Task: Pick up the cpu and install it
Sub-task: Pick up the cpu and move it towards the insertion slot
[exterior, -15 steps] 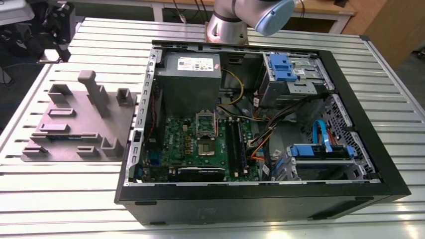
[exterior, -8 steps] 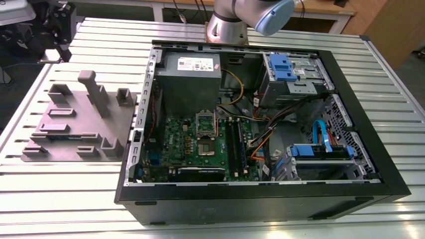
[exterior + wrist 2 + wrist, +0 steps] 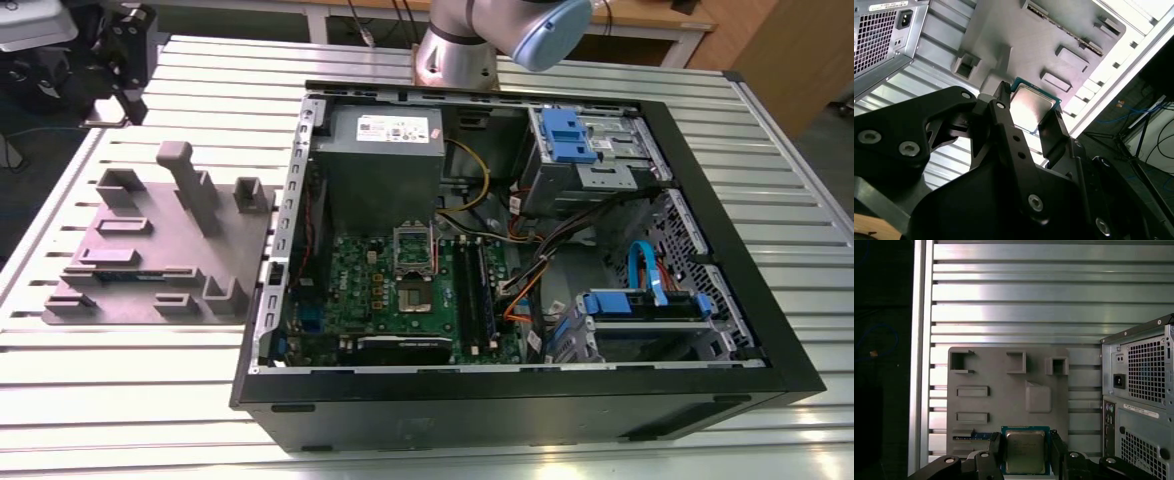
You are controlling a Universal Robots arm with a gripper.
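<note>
Ribbed aluminium tabletop [image 3: 1004, 290] below, bearing a grey moulded parts tray [image 3: 999, 405]. Held the small square silver-topped cpu [image 3: 1025, 452] by opposite edges between the black gripper's [image 3: 1029, 107] fingers, clear above that tray, probably keeping its underside contacts untouched.

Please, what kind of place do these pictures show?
Probably a robot workbench for computer assembly: an open PC case, a grey fixture on a slatted metal table, and a cpu gripped by the tool.
</note>
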